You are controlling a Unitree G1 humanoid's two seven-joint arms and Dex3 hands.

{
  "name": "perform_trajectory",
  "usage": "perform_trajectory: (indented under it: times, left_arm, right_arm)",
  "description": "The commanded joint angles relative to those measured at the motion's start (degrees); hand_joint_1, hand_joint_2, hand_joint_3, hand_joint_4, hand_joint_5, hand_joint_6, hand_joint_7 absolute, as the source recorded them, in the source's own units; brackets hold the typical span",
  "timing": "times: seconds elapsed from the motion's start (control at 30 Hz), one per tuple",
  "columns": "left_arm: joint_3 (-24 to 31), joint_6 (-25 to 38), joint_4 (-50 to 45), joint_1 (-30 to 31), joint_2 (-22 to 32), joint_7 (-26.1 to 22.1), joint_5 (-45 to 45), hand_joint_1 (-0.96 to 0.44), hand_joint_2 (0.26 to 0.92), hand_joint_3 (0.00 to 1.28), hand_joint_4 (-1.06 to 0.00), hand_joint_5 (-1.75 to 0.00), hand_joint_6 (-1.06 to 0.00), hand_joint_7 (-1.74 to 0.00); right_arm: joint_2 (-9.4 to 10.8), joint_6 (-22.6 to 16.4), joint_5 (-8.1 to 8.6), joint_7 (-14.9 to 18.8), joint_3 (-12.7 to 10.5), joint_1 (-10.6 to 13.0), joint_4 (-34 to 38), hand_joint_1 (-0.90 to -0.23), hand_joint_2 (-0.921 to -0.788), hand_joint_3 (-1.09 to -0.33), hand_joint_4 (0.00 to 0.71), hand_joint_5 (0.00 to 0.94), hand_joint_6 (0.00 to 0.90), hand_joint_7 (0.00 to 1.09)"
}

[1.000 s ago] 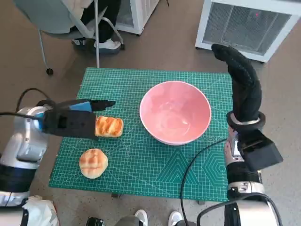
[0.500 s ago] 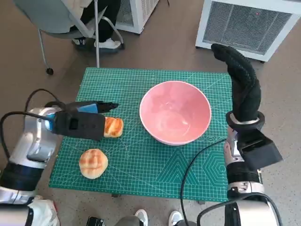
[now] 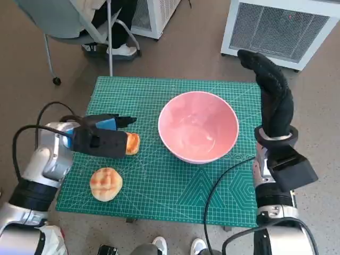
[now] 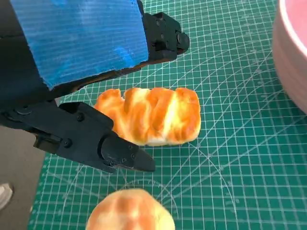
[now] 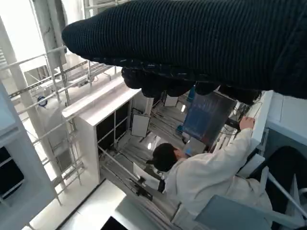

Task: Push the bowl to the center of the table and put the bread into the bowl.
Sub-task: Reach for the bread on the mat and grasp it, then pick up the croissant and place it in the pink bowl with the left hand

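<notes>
The pink bowl [image 3: 197, 126] stands empty a little right of the middle of the green mat [image 3: 175, 186]; its rim [image 4: 292, 52] shows in the left wrist view. A ridged, golden bread roll [image 3: 132, 143] lies on the mat to the left of the bowl. My left hand [image 3: 101, 139] lies low over the roll and hides most of it in the head view. In the left wrist view the roll [image 4: 153, 115] sits on the mat between that hand's open jaws [image 4: 105, 148]. My right hand [image 3: 273, 98] stands raised beside the bowl's right side, fingers bent, holding nothing.
A round bun [image 3: 106, 184] lies near the mat's front left corner, just in front of my left hand. A chair [image 3: 79, 26] and a person's feet are behind the table on the left, a white unit [image 3: 281, 26] behind on the right. The right wrist view shows a seated person [image 5: 201, 177].
My left hand has slid to the right over the ridged roll and now covers more of it. The bowl, the round bun and my right hand have not moved.
</notes>
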Motion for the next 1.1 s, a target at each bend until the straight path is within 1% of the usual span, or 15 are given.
perform_trajectory:
  times: [0.03,0.27,0.33,0.37,0.4,0.43,0.5,0.53,0.6,0.63,0.7,0.73,0.83,0.93,1.1]
  left_arm:
    - [-1.1,-1.8,2.8,-0.5,-1.4,3.2,1.7,-0.21,0.748,0.02,-0.13,-0.02,-0.26,-0.02]
    - [-2.1,-4.2,7.0,-0.1,-3.6,10.2,4.0,-0.13,0.809,0.02,-0.3,-0.03,-0.38,-0.04]
    - [-2.2,-5.0,8.0,0.2,-4.2,12.5,4.7,-0.09,0.835,0.02,-0.41,-0.03,-0.46,-0.04]
    - [-2.3,-5.3,8.5,0.3,-4.4,13.4,4.9,-0.07,0.845,0.02,-0.52,-0.07,-0.51,-0.05]
    - [-2.4,-5.8,9.0,0.4,-4.6,14.7,5.3,-0.06,0.851,0.02,-0.56,-0.1,-0.53,-0.04]
    - [-2.5,-6.2,9.5,0.5,-4.8,15.6,5.6,0.09,0.876,0.06,-0.57,-0.54,-0.58,-0.05]
    - [-2.8,-7.1,10.4,0.5,-4.9,17.4,6.2,0.22,0.898,0.1,-0.58,-0.92,-0.66,-0.07]
    - [-3.0,-7.6,10.8,0.5,-4.9,18.1,6.5,0.27,0.906,0.11,-0.59,-1.07,-0.69,-0.08]
    - [-3.2,-8.8,11.5,0.5,-4.8,19.2,6.9,0.31,0.913,0.12,-0.6,-1.18,-0.76,-0.1]
    - [-3.3,-9.4,11.9,0.4,-4.7,19.6,7.0,0.2,0.916,0.13,-0.63,-1.2,-0.66,-0.51]
    - [-3.3,-10.7,12.6,0.3,-4.5,20.1,7.0,0.1,0.918,0.13,-0.64,-1.23,-0.59,-0.85]
    - [-3.2,-11.2,12.8,0.2,-4.3,20.0,6.9,0.07,0.919,0.13,-0.64,-1.25,-0.57,-0.97]
    - [-2.9,-12.1,13.2,-0.4,-3.9,19.4,6.3,0.02,0.92,0.11,-0.67,-1.26,-0.57,-1.08]
    - [-1.8,-12.9,12.2,-1.2,-3.2,18.2,5.1,0.01,0.92,0.08,-0.69,-1.23,-0.6,-1.11]
    - [1.4,-12.7,8.3,-2.4,-2.2,16.0,2.0,0.0,0.92,0.07,-0.69,-1.27,-0.63,-1.05]
  right_arm:
    - [0.3,0.6,0.34,0.4,0.2,0.9,0.7,-0.576,-0.921,-0.777,0.365,0.002,0.182,0.38]
    - [0.5,0.4,0.89,0.7,0.2,0.9,0.8,-0.573,-0.921,-0.778,0.366,0.002,0.182,0.38]
    - [0.7,0.3,1.0,0.8,0.2,1.0,0.8,-0.568,-0.921,-0.778,0.366,0.002,0.182,0.38]
    - [0.7,0.2,1.03,0.9,0.2,1.0,0.9,-0.567,-0.921,-0.778,0.366,0.002,0.182,0.38]
    - [0.8,0.2,1.03,0.9,0.2,1.1,0.8,-0.567,-0.921,-0.779,0.366,0.002,0.182,0.38]
    - [0.8,0.1,1.01,0.9,0.2,1.1,0.8,-0.566,-0.921,-0.779,0.366,0.002,0.181,0.38]
    - [0.9,0.1,0.91,0.8,0.2,1.1,0.8,-0.565,-0.921,-0.78,0.366,0.002,0.18,0.38]
    - [0.9,0.0,0.87,0.7,0.1,1.1,0.8,-0.565,-0.921,-0.78,0.366,0.002,0.18,0.38]
    - [0.9,-0.1,0.86,0.7,0.1,1.2,0.8,-0.564,-0.921,-0.781,0.366,0.002,0.18,0.38]
    - [0.9,-0.2,0.87,0.8,0.1,1.2,0.8,-0.563,-0.921,-0.781,0.366,0.001,0.179,0.38]
    - [0.8,-0.3,0.9,0.8,0.1,1.2,0.8,-0.562,-0.921,-0.781,0.366,0.001,0.179,0.38]
    - [0.8,-0.4,0.93,0.8,0.0,1.3,0.8,-0.562,-0.921,-0.781,0.366,0.001,0.179,0.38]
    - [0.6,-0.7,0.95,0.8,0.0,1.4,0.8,-0.561,-0.921,-0.78,0.366,0.001,0.177,0.38]
    - [0.5,-0.9,0.94,0.8,-0.1,1.5,0.9,-0.56,-0.921,-0.78,0.366,0.001,0.175,0.38]
    - [0.4,-1.0,0.68,0.6,-0.2,1.6,1.1,-0.559,-0.921,-0.781,0.365,0.0,0.17,0.37]
